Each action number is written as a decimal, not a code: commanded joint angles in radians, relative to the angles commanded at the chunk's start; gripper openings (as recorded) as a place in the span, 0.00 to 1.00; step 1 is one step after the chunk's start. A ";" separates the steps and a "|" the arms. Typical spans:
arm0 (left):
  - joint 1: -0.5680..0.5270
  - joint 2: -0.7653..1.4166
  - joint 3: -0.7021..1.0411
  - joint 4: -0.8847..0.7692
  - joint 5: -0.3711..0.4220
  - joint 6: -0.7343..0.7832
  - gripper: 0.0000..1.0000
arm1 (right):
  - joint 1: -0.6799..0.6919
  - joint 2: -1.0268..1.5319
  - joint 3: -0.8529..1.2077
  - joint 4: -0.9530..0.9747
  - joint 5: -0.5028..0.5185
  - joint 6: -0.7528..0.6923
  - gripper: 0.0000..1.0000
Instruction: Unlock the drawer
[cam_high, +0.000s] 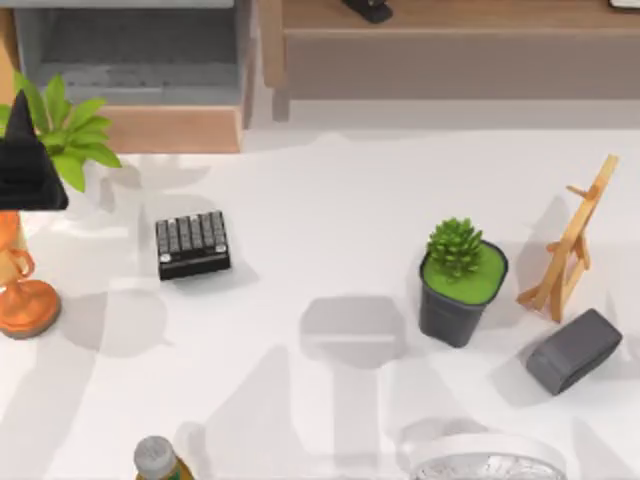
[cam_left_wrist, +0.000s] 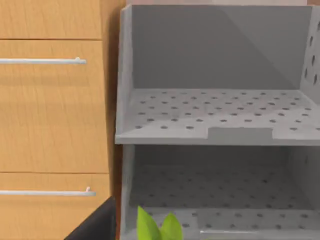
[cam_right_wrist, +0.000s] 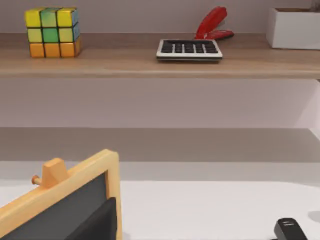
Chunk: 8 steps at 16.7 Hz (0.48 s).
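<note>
Top view, left to right: the drawer (cam_high: 170, 128) sits at the counter's (cam_high: 320, 230) far left, its tan front facing the keypad (cam_high: 193, 243) just nearer, likely so a code can release it. Neither pincer's state can be told. Succulent (cam_high: 460, 280) and easel (cam_high: 572, 245) stand right.

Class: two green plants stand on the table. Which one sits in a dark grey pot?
The spiky succulent right of centre, in the dark grey pot. The leafy plant at the left edge shows no such pot.
</note>
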 joint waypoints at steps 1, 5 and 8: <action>-0.016 0.071 0.031 0.035 -0.015 0.001 1.00 | 0.000 0.000 0.000 0.000 0.000 0.000 1.00; -0.063 0.280 0.123 0.141 -0.063 0.004 1.00 | 0.000 0.000 0.000 0.000 0.000 0.000 1.00; -0.075 0.333 0.149 0.171 -0.077 0.006 1.00 | 0.000 0.000 0.000 0.000 0.000 0.000 1.00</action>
